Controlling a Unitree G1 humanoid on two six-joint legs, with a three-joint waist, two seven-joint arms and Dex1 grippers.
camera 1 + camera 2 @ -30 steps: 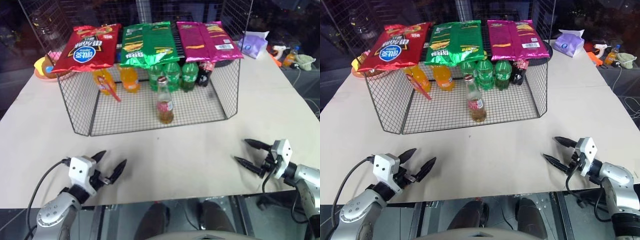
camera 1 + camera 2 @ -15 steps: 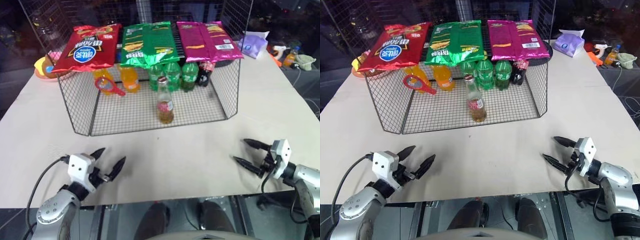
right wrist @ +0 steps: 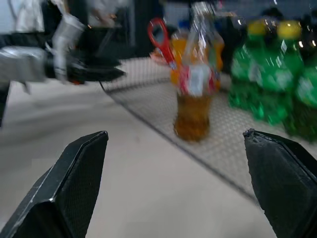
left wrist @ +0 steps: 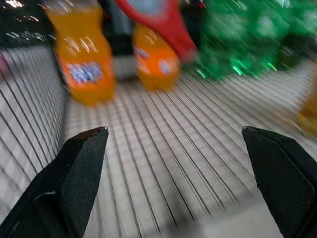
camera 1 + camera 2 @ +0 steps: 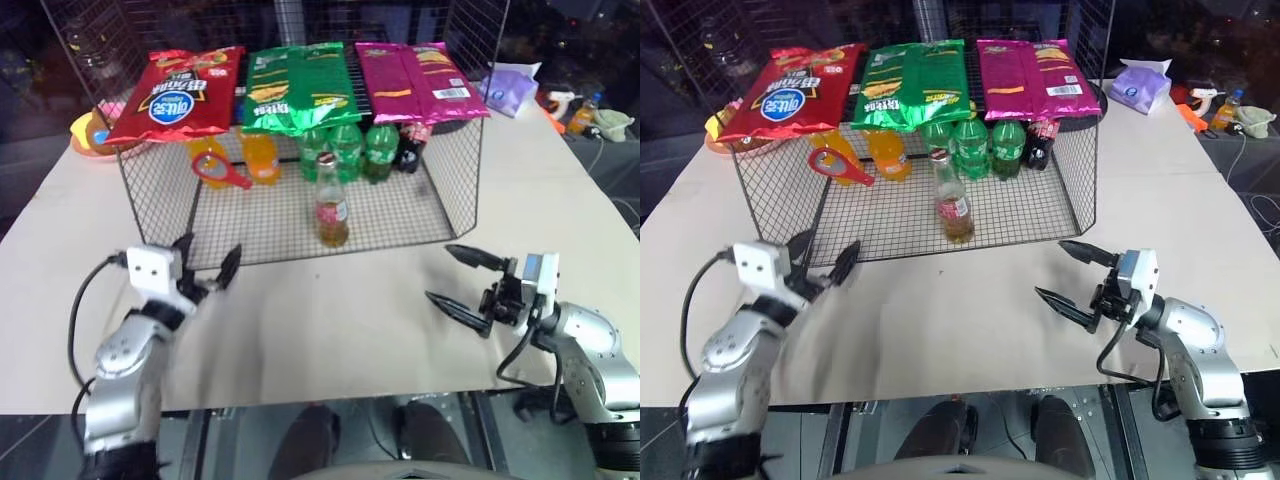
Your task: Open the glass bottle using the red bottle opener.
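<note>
Red bottle opener (image 5: 221,172) now hangs facing the camera; both grippers, left (image 5: 205,270) & right (image 5: 460,279), raised, open, empty. Glass bottle (image 5: 330,203) untouched.

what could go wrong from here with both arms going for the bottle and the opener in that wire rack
1. The small clear glass bottle of amber drink stands alone and upright on the wire rack floor; a nudge from the open right tool would likely tip it.
2. The flat red bottle opener hangs in front of the orange plastic bottles; the open left tool may knock them over.
3. The overhanging chip bags crowd any reach from above.
</note>
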